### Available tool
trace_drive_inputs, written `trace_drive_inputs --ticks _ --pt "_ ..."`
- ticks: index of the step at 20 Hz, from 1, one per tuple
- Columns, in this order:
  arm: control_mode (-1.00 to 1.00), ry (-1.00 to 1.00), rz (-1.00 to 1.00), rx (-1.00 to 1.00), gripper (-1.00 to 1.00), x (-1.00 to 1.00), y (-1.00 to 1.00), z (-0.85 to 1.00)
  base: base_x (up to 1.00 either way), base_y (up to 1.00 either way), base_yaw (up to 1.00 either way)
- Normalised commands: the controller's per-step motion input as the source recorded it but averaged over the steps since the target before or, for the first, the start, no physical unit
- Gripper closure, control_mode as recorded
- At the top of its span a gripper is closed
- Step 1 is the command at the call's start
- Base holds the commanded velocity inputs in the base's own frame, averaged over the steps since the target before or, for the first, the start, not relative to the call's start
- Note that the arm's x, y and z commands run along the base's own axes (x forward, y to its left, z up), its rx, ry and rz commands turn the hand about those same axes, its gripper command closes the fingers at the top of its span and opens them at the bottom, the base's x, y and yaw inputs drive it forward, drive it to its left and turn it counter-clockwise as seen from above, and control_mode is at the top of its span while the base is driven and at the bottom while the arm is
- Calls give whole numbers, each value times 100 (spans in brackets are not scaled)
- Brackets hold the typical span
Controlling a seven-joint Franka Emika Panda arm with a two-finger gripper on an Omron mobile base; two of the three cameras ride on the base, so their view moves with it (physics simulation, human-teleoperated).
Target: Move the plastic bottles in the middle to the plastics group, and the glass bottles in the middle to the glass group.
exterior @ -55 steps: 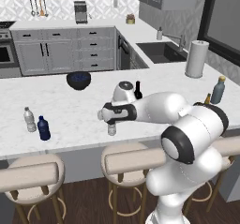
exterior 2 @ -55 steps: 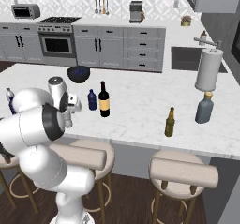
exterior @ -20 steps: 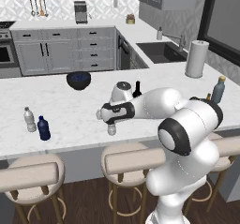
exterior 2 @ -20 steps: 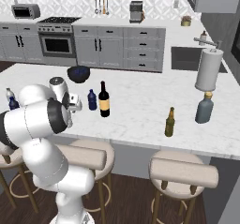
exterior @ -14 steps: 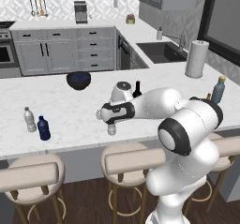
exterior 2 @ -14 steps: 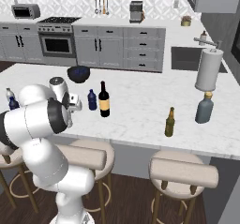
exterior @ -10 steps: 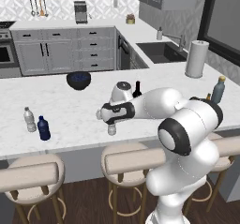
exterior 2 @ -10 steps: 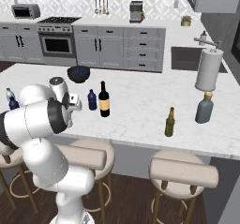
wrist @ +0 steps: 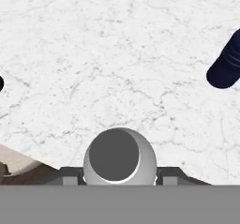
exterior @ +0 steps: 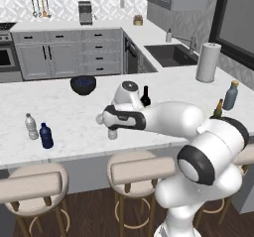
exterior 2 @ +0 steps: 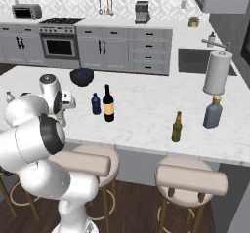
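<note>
Two base views look forward and down over the same kitchen counter (exterior: 74, 112) from behind; hand view looks straight down, close.

dark bowl (exterior: 83, 85), paper towel roll (exterior: 208, 62), stools (exterior: 140, 168)

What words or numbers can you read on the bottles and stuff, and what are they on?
None can be read.
The wine bottle has a tan label, but it is too small and blurred to show any letters.
The amber bottle, the grey-blue bottle and the dark blue bottle show no writing.
</note>
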Motion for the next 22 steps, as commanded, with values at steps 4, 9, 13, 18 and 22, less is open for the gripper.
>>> trace_drive_inputs --ticks 4,9,13,18,22 --pt "-100 -1 25 0 100 -46 48 66 0 0 0" --pt "-100 0 33 -2 100 -4 66 40 0 0 0" --pt "-100 1 30 -13 100 8 63 7 0 0 0" --pt "-100 0 11 -15 100 4 33 -17 0 0 0" --pt "-100 -14 15 -5 100 20 26 -26 0 0 0"
